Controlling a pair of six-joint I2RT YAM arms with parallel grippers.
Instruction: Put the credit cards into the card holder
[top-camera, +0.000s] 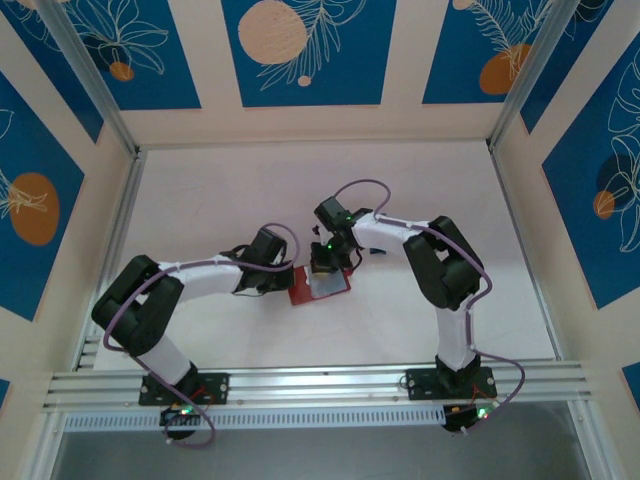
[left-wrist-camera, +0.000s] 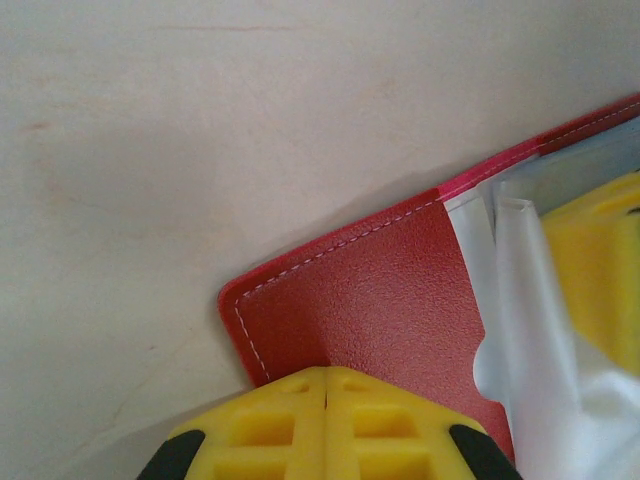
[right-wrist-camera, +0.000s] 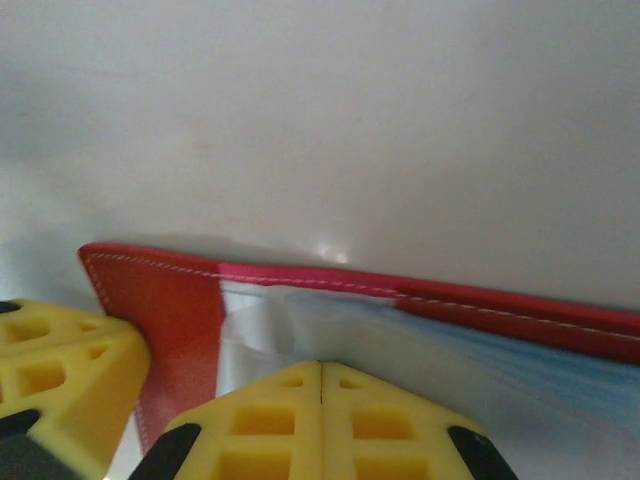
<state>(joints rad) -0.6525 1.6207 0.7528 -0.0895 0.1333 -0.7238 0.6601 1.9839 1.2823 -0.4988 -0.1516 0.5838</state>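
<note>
A white table takes up most of the top external view. It is walled by cream panels with blue floral prints and edged at the near side by an aluminium rail. The left arm and the right arm both bend inward from their bases, and their wrists meet near the middle of the table. The card holder lies there between them, a red wallet opened flat on the table. Its red flap is toward the left arm and its clear sleeves toward the right arm. In the left wrist view, the left gripper has its yellow fingers pressed together with nothing between them. The tips sit on the grained red flap just inside its rounded corner, and pale stitching runs along the flap's edge. At the right of that view, a yellow finger of the other arm rests among the crumpled sleeves. In the right wrist view, the right gripper is likewise closed tight with nothing pinched. Its tips are down on the pale sleeves beside the red flap, and the far red edge of the wallet runs across behind them.
</note>
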